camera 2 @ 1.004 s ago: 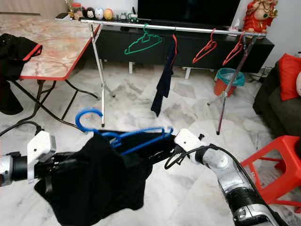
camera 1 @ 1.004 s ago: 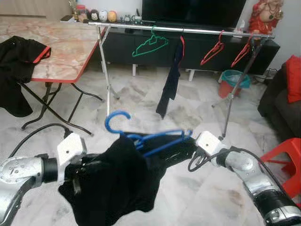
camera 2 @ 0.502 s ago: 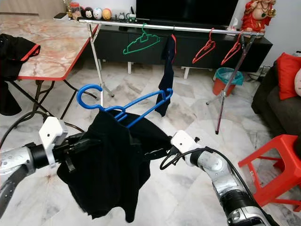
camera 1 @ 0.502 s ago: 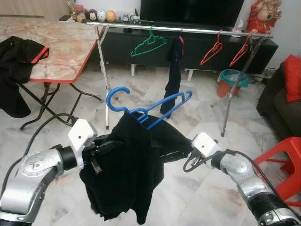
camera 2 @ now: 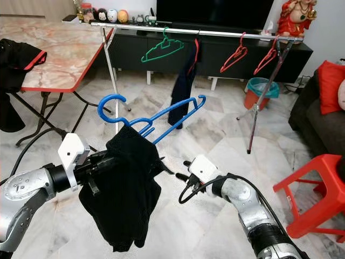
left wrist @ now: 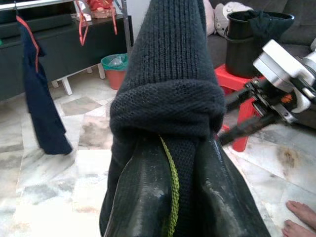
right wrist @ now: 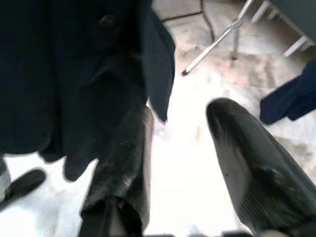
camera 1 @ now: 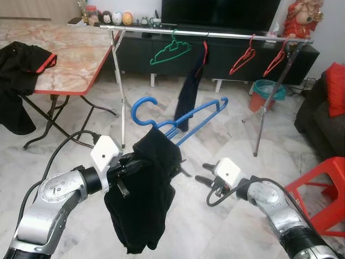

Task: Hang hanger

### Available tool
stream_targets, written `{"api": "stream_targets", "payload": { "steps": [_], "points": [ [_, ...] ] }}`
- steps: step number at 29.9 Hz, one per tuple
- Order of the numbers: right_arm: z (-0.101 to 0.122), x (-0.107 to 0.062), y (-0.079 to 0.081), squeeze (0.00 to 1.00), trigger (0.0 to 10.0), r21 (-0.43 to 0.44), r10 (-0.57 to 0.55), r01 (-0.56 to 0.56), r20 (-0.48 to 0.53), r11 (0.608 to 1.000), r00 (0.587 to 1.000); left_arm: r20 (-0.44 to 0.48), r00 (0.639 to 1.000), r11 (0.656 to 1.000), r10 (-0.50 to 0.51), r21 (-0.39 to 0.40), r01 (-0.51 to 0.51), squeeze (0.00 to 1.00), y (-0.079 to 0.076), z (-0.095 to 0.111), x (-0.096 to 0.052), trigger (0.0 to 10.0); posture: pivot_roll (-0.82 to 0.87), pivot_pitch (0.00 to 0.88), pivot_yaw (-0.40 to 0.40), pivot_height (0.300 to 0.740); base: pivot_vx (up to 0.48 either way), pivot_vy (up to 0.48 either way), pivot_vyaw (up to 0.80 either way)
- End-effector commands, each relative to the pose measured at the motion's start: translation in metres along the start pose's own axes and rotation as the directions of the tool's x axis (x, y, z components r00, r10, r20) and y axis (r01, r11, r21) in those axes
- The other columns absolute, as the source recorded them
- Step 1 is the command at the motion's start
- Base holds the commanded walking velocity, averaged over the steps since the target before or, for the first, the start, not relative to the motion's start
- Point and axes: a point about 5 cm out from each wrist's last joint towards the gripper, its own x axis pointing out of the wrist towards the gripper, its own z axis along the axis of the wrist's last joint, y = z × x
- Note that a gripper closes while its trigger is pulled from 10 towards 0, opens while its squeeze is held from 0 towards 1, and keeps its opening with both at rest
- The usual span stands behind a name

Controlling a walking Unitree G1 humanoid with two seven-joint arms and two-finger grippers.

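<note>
Left gripper (camera 1: pixel 141 168): fingers clamped on a black garment (camera 1: pixel 144 199) draped over a blue hanger (camera 1: pixel 180 124), which is held tilted in mid-air, its hook up and to the left, well short of the clothes rail (camera 1: pixel 215 35) (the rail carries a green hanger (camera 1: pixel 171 51), a dark hanging garment (camera 1: pixel 190 94) and two red hangers (camera 1: pixel 243 56)). Right gripper (camera 1: pixel 200 174): fingers spread apart, holding nothing, just beside the black garment above the marble floor (camera 1: pixel 215 135).
</note>
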Motion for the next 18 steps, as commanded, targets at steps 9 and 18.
{"api": "stream_targets", "payload": {
  "steps": [9,18],
  "points": [
    [0.006,-0.012,0.003,1.0,10.0,-0.047,0.119,-0.12,-0.005,0.992,0.993,-0.078,0.995,0.997,-0.062,0.046,0.066,0.0,-0.005,-0.004,0.002,10.0,0.08,0.0,-0.044,0.74,0.0,0.0,0.0],
    [0.023,-0.031,0.012,0.0,10.0,-0.106,0.309,-0.305,0.018,0.946,0.951,-0.199,0.977,0.992,-0.078,0.085,0.097,0.0,-0.01,-0.023,0.002,10.0,0.07,0.0,-0.029,0.74,0.0,0.0,0.0]
  ]
}}
